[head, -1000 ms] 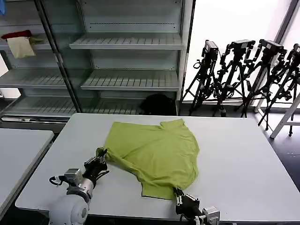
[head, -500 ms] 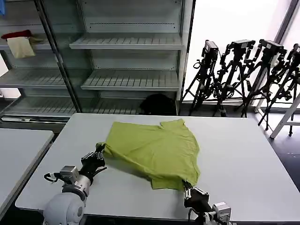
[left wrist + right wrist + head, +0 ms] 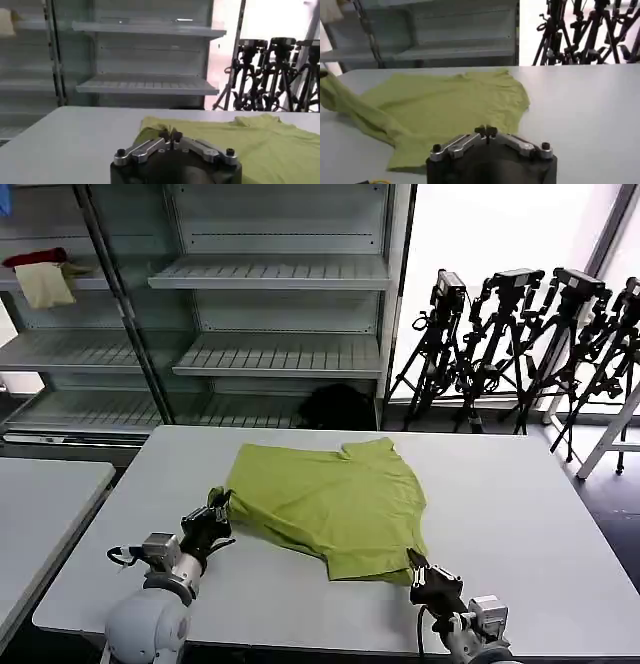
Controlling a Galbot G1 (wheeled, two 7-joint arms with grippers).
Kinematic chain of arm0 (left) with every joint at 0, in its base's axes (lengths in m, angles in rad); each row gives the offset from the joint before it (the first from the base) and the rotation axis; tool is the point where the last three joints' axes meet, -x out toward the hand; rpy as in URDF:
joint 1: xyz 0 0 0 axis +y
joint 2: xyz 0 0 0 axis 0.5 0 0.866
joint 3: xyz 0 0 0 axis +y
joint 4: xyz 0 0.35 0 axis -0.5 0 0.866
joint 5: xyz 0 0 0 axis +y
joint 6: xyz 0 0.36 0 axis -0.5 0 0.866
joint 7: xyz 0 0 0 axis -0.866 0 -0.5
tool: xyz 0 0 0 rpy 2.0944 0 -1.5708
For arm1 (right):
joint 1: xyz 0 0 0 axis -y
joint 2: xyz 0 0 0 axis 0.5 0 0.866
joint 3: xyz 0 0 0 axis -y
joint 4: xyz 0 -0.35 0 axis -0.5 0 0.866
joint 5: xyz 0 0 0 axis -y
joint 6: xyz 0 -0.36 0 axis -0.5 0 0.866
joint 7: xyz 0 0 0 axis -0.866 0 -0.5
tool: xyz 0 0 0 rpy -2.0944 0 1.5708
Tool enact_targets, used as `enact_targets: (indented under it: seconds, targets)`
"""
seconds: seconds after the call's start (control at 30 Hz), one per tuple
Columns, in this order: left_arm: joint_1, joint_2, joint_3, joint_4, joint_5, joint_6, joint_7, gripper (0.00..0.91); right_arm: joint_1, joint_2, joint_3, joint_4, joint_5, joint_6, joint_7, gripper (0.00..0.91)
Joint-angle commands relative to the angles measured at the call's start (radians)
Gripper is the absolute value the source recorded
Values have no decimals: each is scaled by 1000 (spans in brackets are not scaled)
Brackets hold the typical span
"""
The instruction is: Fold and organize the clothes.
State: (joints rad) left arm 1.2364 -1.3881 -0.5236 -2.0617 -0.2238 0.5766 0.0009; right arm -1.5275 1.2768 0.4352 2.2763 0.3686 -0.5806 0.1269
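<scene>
From the head view, a lime-green short-sleeved T-shirt of thin fabric lies partly folded near the middle of the pale grey rectangular surface, its round neck toward the right side. The left hand sits at the shirt's near-left corner, its fingers pinched together on a bunched bit of green cloth lifted slightly off the surface. The right hand is at the shirt's near-right corner, close to the surface's near edge, touching the sleeve; whether it grips the cloth cannot be told from here. Beyond the surface stand grey metal shelves and, to the right, a row of black tripods.

In the left wrist view, the left hand has its fingertips closed together with a fold of the T-shirt caught between them.

In the right wrist view, the right hand shows its fingertips meeting, the tips closed above the T-shirt; no cloth can be made out between them.
</scene>
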Motion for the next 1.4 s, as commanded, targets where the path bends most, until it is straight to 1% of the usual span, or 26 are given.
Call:
enact_targets:
  seconds: [0.03,0.13,0.3,0.47,0.5,0.53,0.57,0.6,0.73,0.9,1.0,1.1,1.27,1.4]
  targets:
    - [-20,-1,12,27,26,0,0,0,11,0,11,-32,32,-1,-25,907]
    - [-23,0,12,35,29,0,0,0,-3,5,-4,-33,34,-1,-36,907]
    - [-19,0,10,32,29,0,0,0,29,15,-14,-76,32,-1,-9,907]
    - [-18,-2,13,23,28,0,2,0,52,20,-23,-95,32,-2,-3,907]
    - [-17,-3,13,21,28,0,2,0,55,21,-28,-99,32,-2,-1,746]
    - [-16,-4,13,19,28,0,2,0,60,24,-32,-104,32,-2,-1,363]
    - [-15,-4,13,19,28,0,2,0,61,24,-33,-105,32,-2,-2,161]
    - [-14,-4,13,18,27,0,3,0,69,28,-41,-113,32,-2,-3,10]
    - [-11,-6,14,15,27,-1,2,10,82,37,-51,-120,34,-2,-6,0]
    - [-5,-11,17,10,27,-1,3,0,94,38,-57,-126,41,-2,-4,0]
    - [-1,-13,18,10,28,-2,4,10,93,37,-54,-122,56,-3,-3,0]
    - [1,-14,18,10,28,-4,4,0,91,36,-51,-117,69,-3,0,0]
    - [1,-15,18,8,28,-5,4,0,94,41,-35,-92,124,0,20,0]
    - [-1,-17,18,3,27,-6,4,0,98,40,-10,-55,132,0,30,0]
